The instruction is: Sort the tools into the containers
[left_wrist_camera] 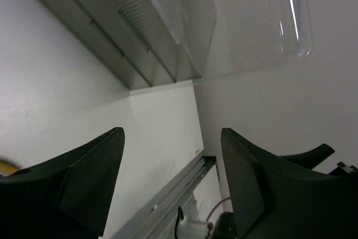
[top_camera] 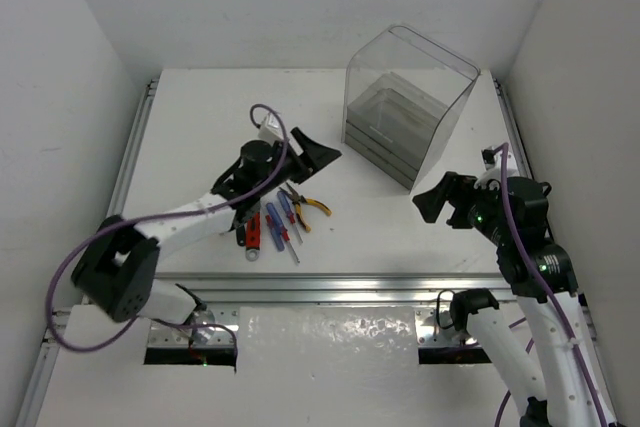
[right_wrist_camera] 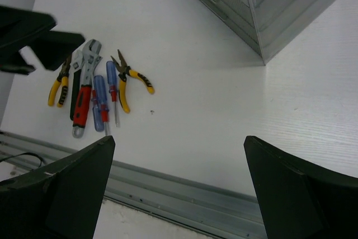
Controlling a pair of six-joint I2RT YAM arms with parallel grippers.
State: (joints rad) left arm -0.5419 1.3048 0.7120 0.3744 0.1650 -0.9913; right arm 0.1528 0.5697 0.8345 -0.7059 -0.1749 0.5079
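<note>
A loose cluster of small hand tools lies on the white table near its front edge, well apart from the tall transparent plastic box with a curved cover that stands toward the far right. A stack of shallow grey-tinted clear trays sits inside the box. In the right wrist view the tools lie side by side. From left to right they are a pair of yellow-handled pliers, a dark-handled tool that is hard to make out, a silver adjustable wrench with a red handle, three slim blue-and-red screwdrivers, and a second pair of yellow-handled pliers with its handles splayed. The left gripper hangs over the far side of this cluster. Its black fingers are spread wide with nothing between them, and they point toward the box. From above, the left arm and its looping purple cable cover the leftmost tools. The right gripper hovers just in front of the box's near corner, off to the right of the tools. It too is wide open and empty. A ribbed aluminium rail runs along the table's front edge between the tools and the arm bases.
</note>
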